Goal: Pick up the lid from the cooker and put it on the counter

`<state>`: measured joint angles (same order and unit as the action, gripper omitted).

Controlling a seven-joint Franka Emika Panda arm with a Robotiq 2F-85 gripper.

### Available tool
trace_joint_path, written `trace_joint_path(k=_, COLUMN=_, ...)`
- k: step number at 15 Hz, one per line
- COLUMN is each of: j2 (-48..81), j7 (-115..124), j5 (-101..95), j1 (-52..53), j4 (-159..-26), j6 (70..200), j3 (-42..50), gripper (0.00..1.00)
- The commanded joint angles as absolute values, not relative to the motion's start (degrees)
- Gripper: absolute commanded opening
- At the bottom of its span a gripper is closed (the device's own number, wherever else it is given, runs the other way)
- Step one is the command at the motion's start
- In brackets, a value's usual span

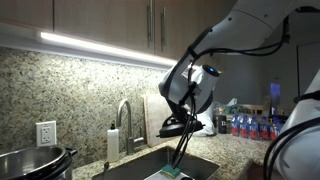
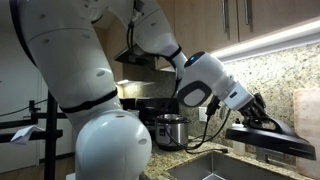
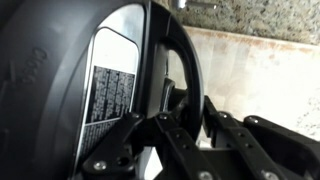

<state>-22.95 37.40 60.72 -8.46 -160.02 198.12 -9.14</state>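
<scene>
**Lid in the air, counter still to reach**

The gripper has its fingers pinched on the lid, apparently at the top handle, and holds it roughly level above the steel sink. The lid is well apart from the cooker, which stands by the backsplash. The pick-up looks done, and the carry is the step in hand. The next move calls for travelling sideways clear of the basin and faucet to bare counter, then lowering the lid flat before letting go. The speckled granite looks hard and level. Bottles crowd one end, so free room is limited.
</scene>
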Motion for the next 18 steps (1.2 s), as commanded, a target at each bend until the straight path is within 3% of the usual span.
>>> trace_joint_path(k=1, j2=-27.26, j7=35.97, j5=65.74, j1=-19.72, j4=-159.97, j6=198.11, j3=-16.54, gripper=0.08)
trace_joint_path(k=17, j2=-34.33, j7=48.07, j5=68.26, j1=-59.91, j4=-159.4, j6=198.01, j3=-48.11, gripper=0.08)
trace_joint_path(k=18, j2=-30.47, j7=44.61, j5=67.99, j1=-56.86, j4=-159.39, j6=198.0, j3=-44.23, gripper=0.15)
